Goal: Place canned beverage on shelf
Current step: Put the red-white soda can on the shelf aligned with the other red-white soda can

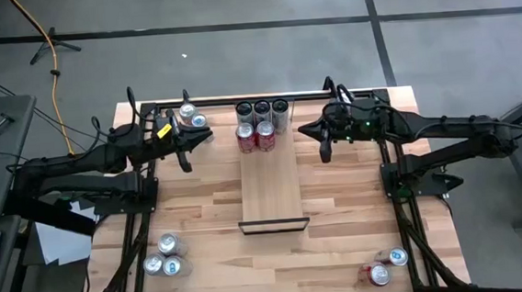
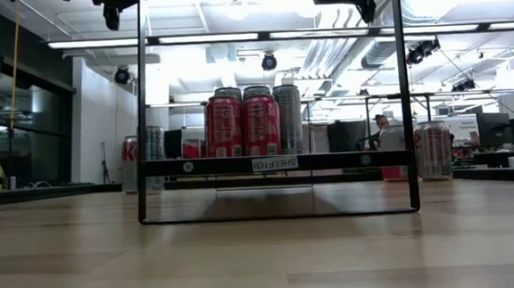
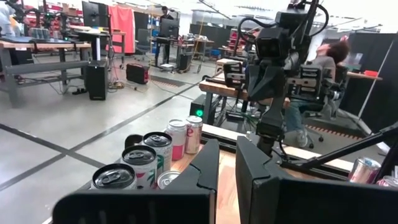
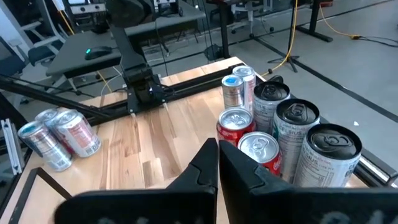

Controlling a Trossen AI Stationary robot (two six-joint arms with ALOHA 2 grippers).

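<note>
The shelf (image 1: 270, 187) runs down the centre of the worktop (image 1: 214, 260), with 5 cans (image 1: 262, 123) bunched at its upper end: 3 dark ones behind 2 red ones. The left pincer (image 1: 185, 162) hovers closed and empty left of them, and the right pincer (image 1: 325, 152) does likewise to their right.

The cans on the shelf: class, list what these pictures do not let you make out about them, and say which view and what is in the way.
- High view: the five cans on the shelf show tops and part of their sides; label print too small to read.
- Low view: the dark back-row cans stand behind the red cans; label print too small to read.
- Right wrist view: the right hand covers the nearest red can's lower part.
</note>
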